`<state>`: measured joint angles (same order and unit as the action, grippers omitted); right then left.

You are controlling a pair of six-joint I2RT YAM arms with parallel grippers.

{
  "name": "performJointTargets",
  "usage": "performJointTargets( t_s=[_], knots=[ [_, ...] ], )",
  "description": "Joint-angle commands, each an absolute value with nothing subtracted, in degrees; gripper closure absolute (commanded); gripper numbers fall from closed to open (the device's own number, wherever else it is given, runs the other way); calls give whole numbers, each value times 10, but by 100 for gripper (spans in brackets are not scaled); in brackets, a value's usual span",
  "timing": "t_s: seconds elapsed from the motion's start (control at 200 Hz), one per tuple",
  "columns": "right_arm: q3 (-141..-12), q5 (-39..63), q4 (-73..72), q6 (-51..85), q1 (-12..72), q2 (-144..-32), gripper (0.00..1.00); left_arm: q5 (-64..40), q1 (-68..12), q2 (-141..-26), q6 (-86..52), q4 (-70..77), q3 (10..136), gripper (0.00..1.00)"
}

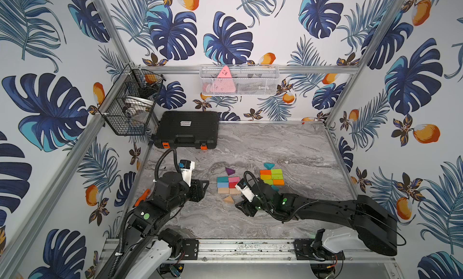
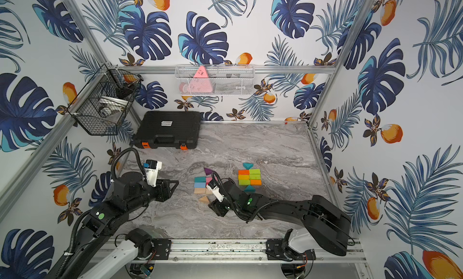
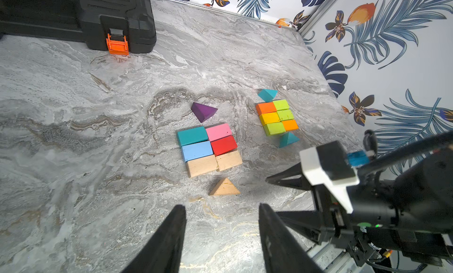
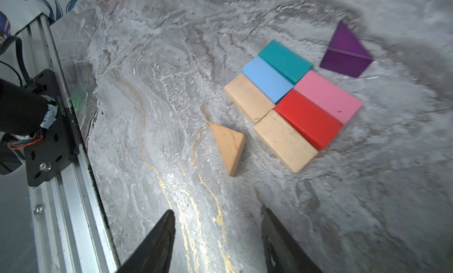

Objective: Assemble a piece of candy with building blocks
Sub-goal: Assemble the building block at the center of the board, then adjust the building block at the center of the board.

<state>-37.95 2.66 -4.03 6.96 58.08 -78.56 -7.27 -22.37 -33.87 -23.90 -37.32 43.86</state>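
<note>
Marble tabletop: right arm partly hides 1 teal triangle.

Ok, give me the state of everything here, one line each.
left gripper, open, empty.
right gripper, open, empty.
black case, shut.
green-orange block, both teal triangles touching its ends.
six-rectangle block, packed together, no triangle touching.
purple triangle, lying apart from it.
wooden triangle, lying apart from it.

Both top views: high overhead, side by side, looking down toward the back wall, whole marble tabletop in frame. Left wrist: wide, facing the right wall. Right wrist: closer, toward the left wall. Shared by both wrists: plain wood triangle, six-block rectangle.
</note>
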Motion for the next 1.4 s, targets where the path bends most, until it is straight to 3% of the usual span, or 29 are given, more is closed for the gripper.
performJointTargets(
  t_s=[0.0, 0.34, 0.741, 1.396],
  knots=[
    [-396, 75, -8, 46, 530, -778, 42, -77, -223, -336, -231, -357, 438, 47],
    [-628, 172, 39, 32, 371, -1010, 57, -69, -224, -339, -231, -362, 439, 47],
    [-860, 272, 102, -22, 316, -1247, 63, -70, -225, -336, -231, -360, 439, 47],
    [-960, 373, 175, -79, 325, -1354, 64, -76, -224, -345, -231, -357, 438, 47]
  ],
)
